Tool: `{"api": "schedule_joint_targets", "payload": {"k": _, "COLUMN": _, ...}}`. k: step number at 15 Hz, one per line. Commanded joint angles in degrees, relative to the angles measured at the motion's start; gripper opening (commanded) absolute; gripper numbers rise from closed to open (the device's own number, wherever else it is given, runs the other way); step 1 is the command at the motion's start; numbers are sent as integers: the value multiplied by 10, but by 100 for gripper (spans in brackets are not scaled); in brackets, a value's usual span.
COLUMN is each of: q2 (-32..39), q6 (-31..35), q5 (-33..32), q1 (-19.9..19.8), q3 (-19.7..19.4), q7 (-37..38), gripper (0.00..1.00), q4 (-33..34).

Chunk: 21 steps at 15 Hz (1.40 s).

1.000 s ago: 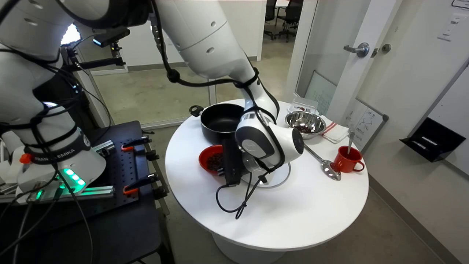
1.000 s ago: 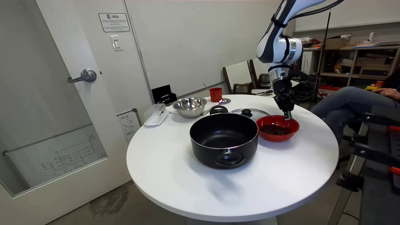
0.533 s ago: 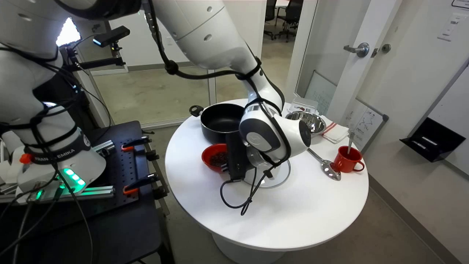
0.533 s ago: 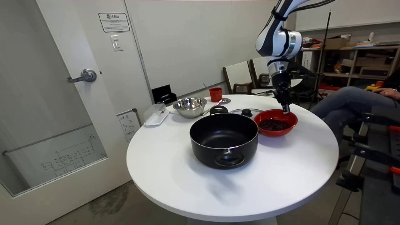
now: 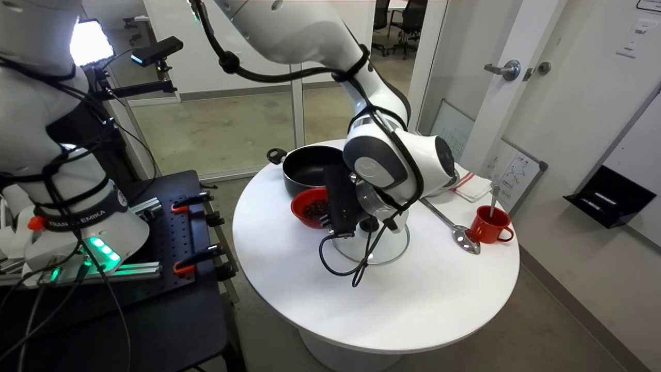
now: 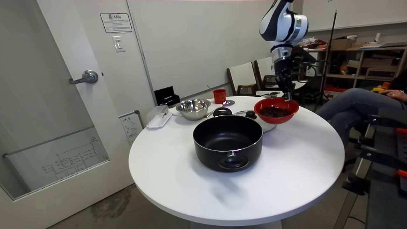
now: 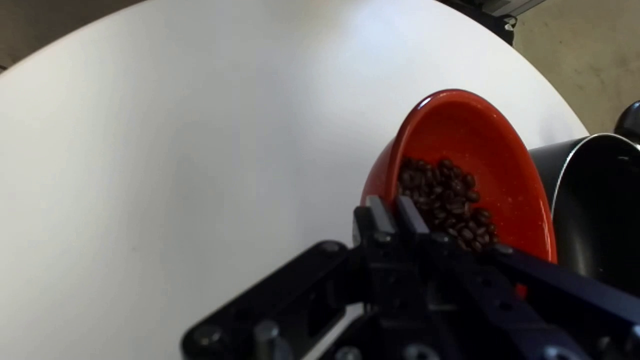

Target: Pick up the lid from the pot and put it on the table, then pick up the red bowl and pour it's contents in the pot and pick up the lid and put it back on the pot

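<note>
My gripper (image 7: 391, 204) is shut on the rim of the red bowl (image 7: 500, 160), one finger inside and one outside. The bowl holds dark brown beans (image 7: 445, 195) and is raised above the table (image 6: 197, 197), fairly level in an exterior view (image 6: 276, 120). The black pot (image 6: 227, 156) stands uncovered on the table, beside the bowl; it also shows in the wrist view (image 7: 595, 220). The glass lid (image 5: 387, 253) lies on the table behind the pot, its black knob (image 6: 251, 114) up. The bowl hides part of the lid.
A shiny metal bowl (image 6: 193, 109), a clear plastic box (image 6: 159, 117), a spoon (image 5: 465, 237), a red cup (image 5: 490, 225) and a striped cloth (image 5: 472, 185) are on the far part of the table. The pot's handle (image 5: 276, 155) sticks out.
The red bowl has risen from the table with my gripper and shifted a little towards the pot and lid. More of the lid shows beneath it. The pot and lid stay put.
</note>
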Motion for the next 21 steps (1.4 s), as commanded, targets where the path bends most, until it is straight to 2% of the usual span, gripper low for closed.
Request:
{"api": "schedule_joint_targets", "payload": {"k": 1, "q2": -75, "q6": -20, "q5": 10, "q1": 9, "q3": -5, "q7": 4, "gripper": 2, "q4": -45}}
{"api": "schedule_joint_targets", "payload": {"k": 6, "q2": -156, "q6": -5, "q5": 19, "q1": 37, "q3": -10, "q7": 44, "gripper": 2, "q4": -87}}
{"api": "schedule_joint_targets", "payload": {"k": 10, "q2": -200, "q6": 32, "q5": 24, "q1": 76, "q3": -15, "q7": 124, "gripper": 2, "q4": -112}}
{"api": "schedule_joint_targets", "payload": {"k": 14, "q2": -222, "q6": 61, "q5": 13, "q1": 115, "q3": -15, "q7": 185, "gripper": 2, "q4": -129}}
{"api": "schedule_joint_targets", "payload": {"k": 21, "q2": -222, "q6": 99, "q5": 6, "q1": 160, "q3": -11, "q7": 244, "gripper": 2, "q4": -143}}
